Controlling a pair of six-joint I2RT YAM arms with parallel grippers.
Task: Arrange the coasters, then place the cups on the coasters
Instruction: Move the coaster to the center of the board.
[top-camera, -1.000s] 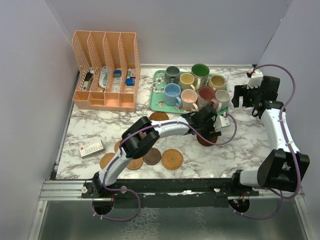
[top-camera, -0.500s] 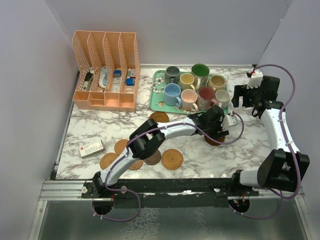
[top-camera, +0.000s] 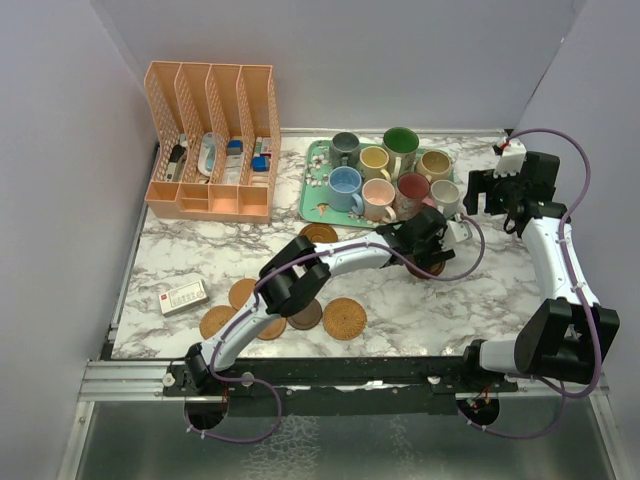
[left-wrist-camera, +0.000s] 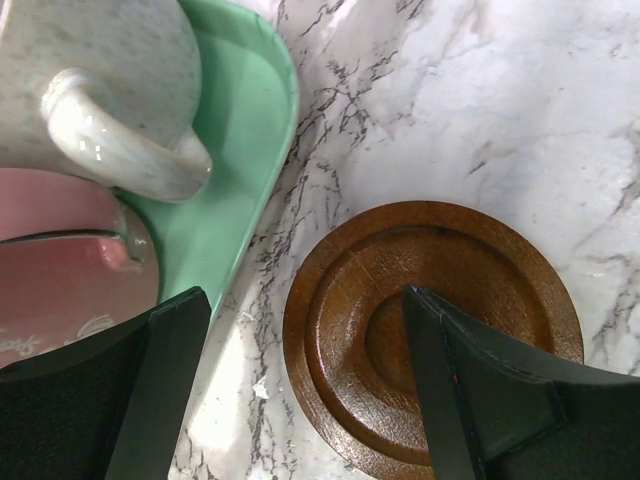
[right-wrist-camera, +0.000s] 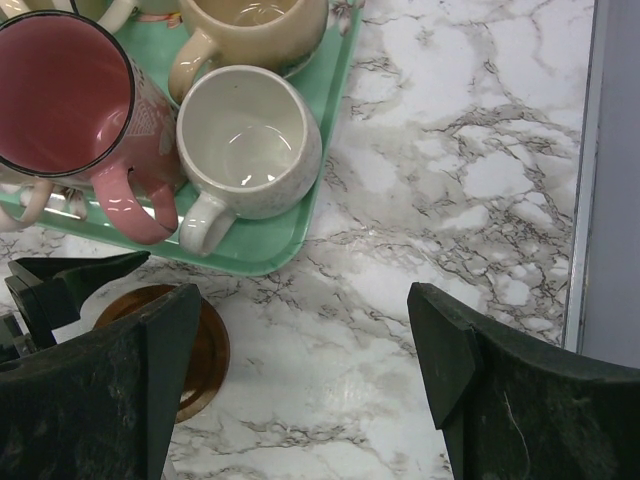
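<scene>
A: Where is the left gripper (left-wrist-camera: 303, 300)?

B: Low over the marble table (left-wrist-camera: 520, 110), just off the near right corner of the teal tray (left-wrist-camera: 255, 130). Its jaws stand wide apart and clamp nothing. One finger hangs over the middle of a dark brown coaster (left-wrist-camera: 340, 330), the other is beside the tray's edge.

A: And that coaster?

B: It lies flat on the marble, grooved rings up, close beside the tray but apart from it. I can't tell whether the finger touches it.

A: The right gripper (right-wrist-camera: 300, 295)?

B: It is spread open too, and empty. It hovers above bare marble past the same corner of the tray. Its camera looks down on the cream-white mug (right-wrist-camera: 250, 140), the dark red mug (right-wrist-camera: 60, 95) and the tan mug (right-wrist-camera: 255, 20).

A: So where are the cups?

B: All eight stand crowded on the tray. The other five are the grey mug (top-camera: 345, 148), green mug (top-camera: 400, 140), yellow mug (top-camera: 374, 160), blue mug (top-camera: 345, 182) and pink mug (top-camera: 378, 195). None is on a coaster yet.

A: Other coasters?

B: Six more show from above. A lone dark brown coaster (top-camera: 318, 233) lies in front of the tray, partly under the left arm. A loose cluster of coasters (top-camera: 215, 321) sits near the front edge — the arm covers part of it. An orange file organiser (top-camera: 210, 140) stands at the back left, and a small white box (top-camera: 183, 297) lies left of the cluster.
</scene>
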